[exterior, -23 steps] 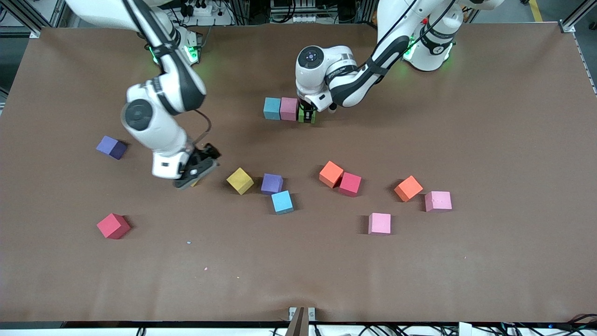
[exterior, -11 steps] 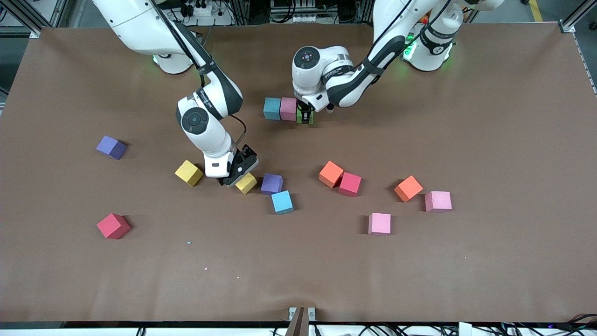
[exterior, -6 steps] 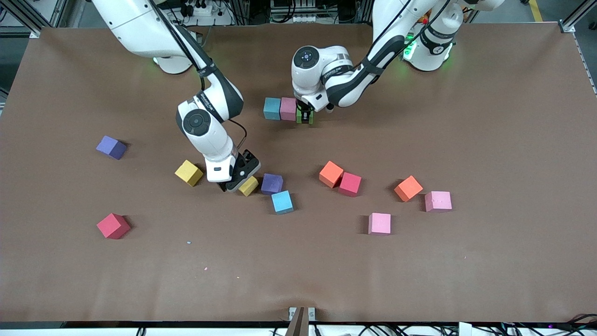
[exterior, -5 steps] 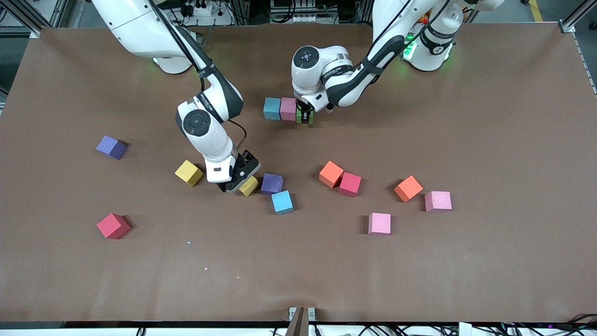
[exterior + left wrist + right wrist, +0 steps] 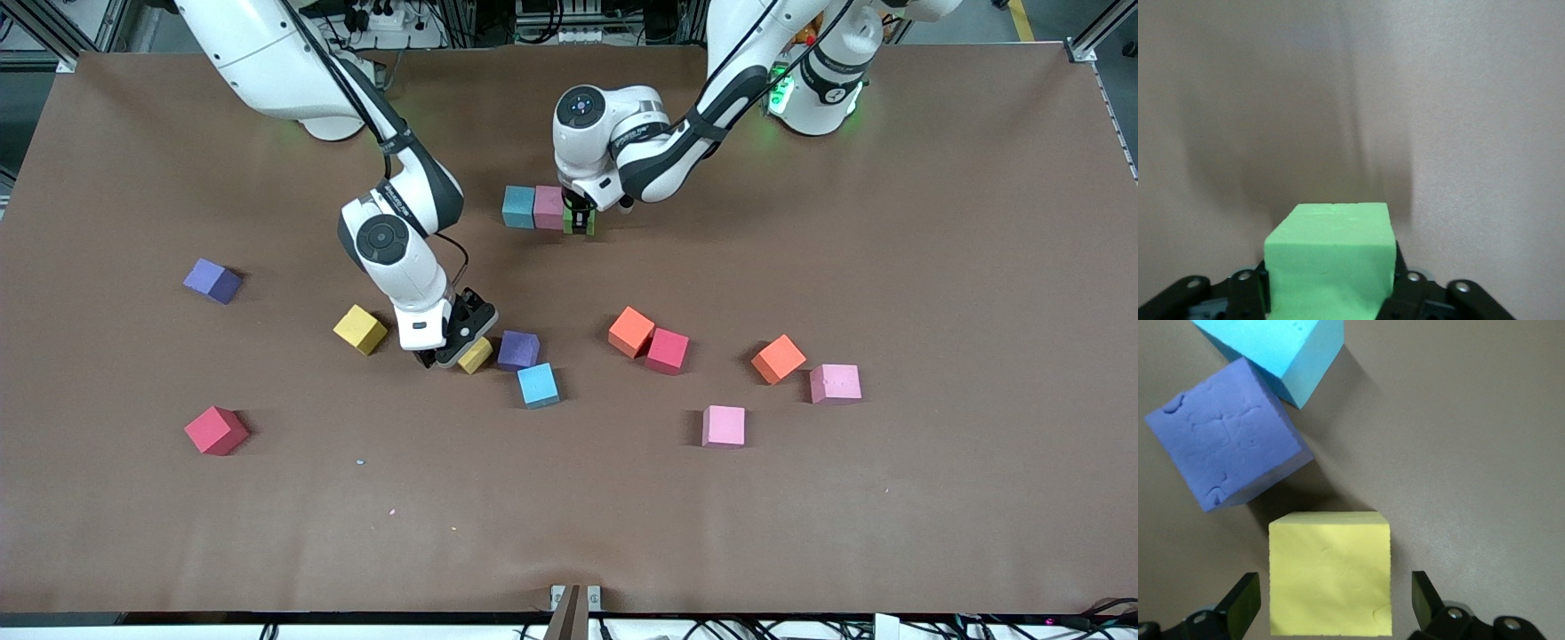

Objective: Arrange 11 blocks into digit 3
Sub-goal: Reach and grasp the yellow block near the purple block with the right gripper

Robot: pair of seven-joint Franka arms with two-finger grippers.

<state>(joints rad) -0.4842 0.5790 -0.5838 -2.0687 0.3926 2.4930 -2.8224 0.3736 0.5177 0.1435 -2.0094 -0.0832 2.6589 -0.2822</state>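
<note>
No container shows; the left gripper (image 5: 580,220) clasps a matte green foam cube (image 5: 1331,263) beside the pink (image 5: 549,206) and teal (image 5: 518,205) cubes' row, while the right gripper (image 5: 455,348) spreads wide around a yellow foam cube (image 5: 1330,573)

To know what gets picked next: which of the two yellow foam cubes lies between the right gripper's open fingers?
The yellow foam cube beside the purple cube; the other yellow cube lies apart.
</note>
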